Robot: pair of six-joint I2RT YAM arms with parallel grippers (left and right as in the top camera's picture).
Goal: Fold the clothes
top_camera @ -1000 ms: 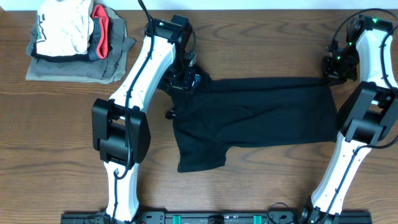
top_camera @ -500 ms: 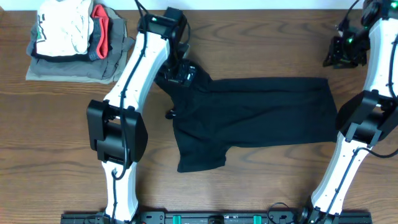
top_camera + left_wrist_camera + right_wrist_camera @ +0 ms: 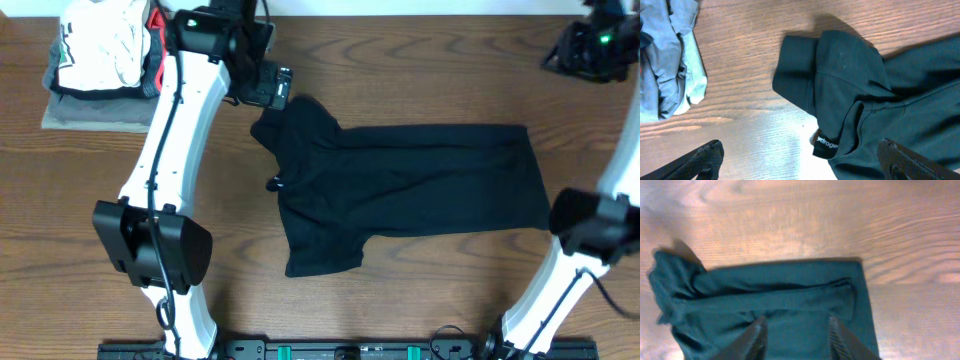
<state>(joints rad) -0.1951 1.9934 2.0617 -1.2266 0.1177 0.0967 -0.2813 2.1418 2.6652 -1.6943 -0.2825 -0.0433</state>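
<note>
A: Where's the T-shirt [image 3: 420,190]?
B: Flat on the table [image 3: 60,220], centre to right. Black, folded lengthwise into a wide band running L-R. One sleeve [image 3: 322,248] sticks out toward the front edge at the band's left end. The far-left corner is bunched up w/ soft creases.
A: Left gripper [image 3: 268,85]?
B: Overhead puts it just beside that bunched corner, on the far-left side. Wrist cam: fingers [image 3: 695,162] spread wide, at opposite edges of the frame, nothing btwn them, not touching the cloth. Below it there's bare wood, the bunched corner and a small label [image 3: 826,145] w/ white letters, partly hidden, can't read in full.
A: Right gripper [image 3: 592,48]?
B: Far-right corner of the table, well apart from the T-shirt's right edge. Wrist cam is blurry, but the two fingers [image 3: 756,339] sit apart w/ a clear gap and hold nothing. The T-shirt's right end lies below them, w/ a fold line running along it.
A: Other stuff?
B: Pile at the far-left corner: white garment [image 3: 100,40] w/ dark print on top, red cloth [image 3: 162,40] beside it, grey-olive garment [image 3: 120,108] folded underneath. The pile is apart from the T-shirt.
</note>
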